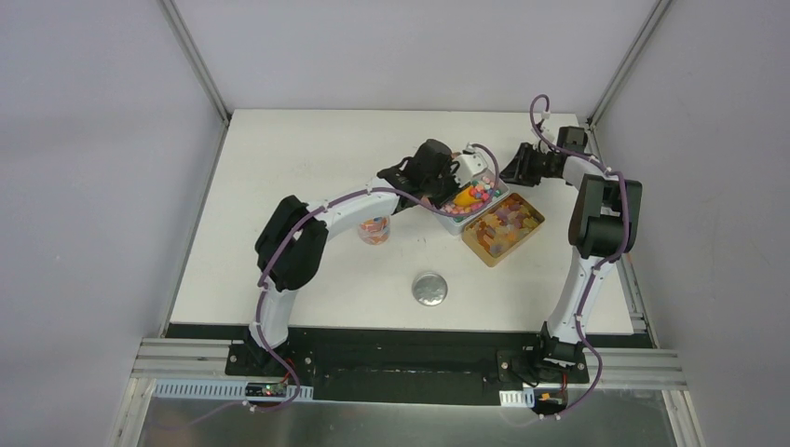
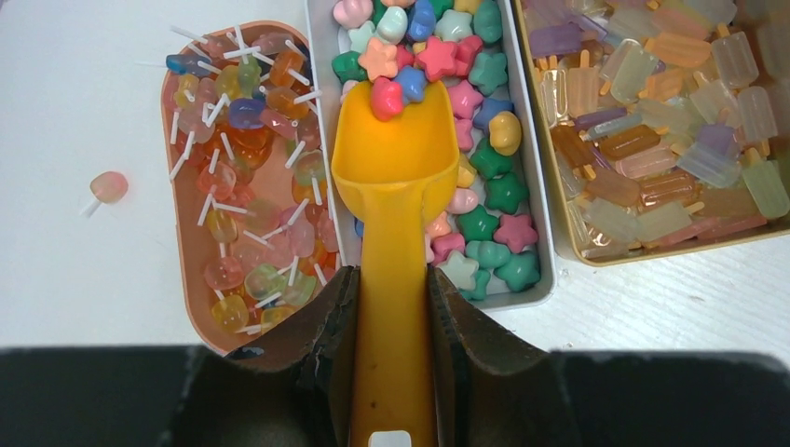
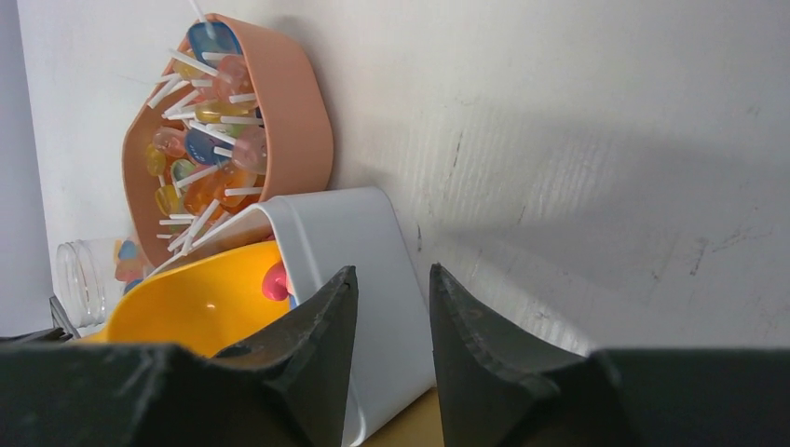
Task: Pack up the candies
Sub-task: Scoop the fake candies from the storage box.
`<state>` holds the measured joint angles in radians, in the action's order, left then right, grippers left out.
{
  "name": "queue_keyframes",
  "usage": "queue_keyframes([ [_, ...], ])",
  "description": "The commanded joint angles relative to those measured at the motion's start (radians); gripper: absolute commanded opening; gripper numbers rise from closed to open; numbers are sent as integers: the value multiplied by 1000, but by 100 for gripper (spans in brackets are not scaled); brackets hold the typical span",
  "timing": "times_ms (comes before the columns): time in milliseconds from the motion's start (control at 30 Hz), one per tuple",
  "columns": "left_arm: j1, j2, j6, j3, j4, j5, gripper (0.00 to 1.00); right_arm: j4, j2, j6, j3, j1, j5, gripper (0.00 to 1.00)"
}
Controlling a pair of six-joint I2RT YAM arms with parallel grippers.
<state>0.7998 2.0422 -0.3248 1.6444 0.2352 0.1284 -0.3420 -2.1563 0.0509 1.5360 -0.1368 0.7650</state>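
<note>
Candies (image 2: 484, 191), star and blob shapes in pink, teal, blue and yellow: lay loose in a white tray (image 2: 534, 186) directly ahead of the left gripper (image 2: 391, 279), heaped with no common direction. A few sat at the far end of the orange scoop (image 2: 396, 177).

Scoop: clamped by its handle between the left gripper's closed fingers. Its long axis ran straight out from the jaws, bowl forward and mouth up, over the tray's near half.

Stick candies (image 2: 233, 186): filled a peach tray (image 2: 197, 312) ahead and just left of that gripper, white sticks pointing every way. One stray piece (image 2: 109, 186) lay alone on the table (image 2: 93, 279) further left.

Ice-lolly pieces (image 2: 652, 158): packed in a gold tin (image 2: 689, 242) ahead and to the right, at mixed angles.

Right gripper (image 3: 391, 279): jaws partly apart, just outside the white tray's wall. Left of its fingers stood a clear jar (image 3: 84, 275).
</note>
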Motion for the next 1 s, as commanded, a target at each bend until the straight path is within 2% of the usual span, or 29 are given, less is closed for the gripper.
queue_keyframes([
  [0,8,-6,6,-48,-109,-65,0,-17,16,-20,-16,6,-4,37],
  [267,8,-36,2,-156,-181,-84,0,-13,19,-8,-15,-8,-19,35],
  [733,8,-68,4,-195,-181,-96,0,41,47,28,-14,-17,-20,34],
  [967,7,-91,11,-254,-232,-102,0,82,76,70,-21,-17,-12,34],
])
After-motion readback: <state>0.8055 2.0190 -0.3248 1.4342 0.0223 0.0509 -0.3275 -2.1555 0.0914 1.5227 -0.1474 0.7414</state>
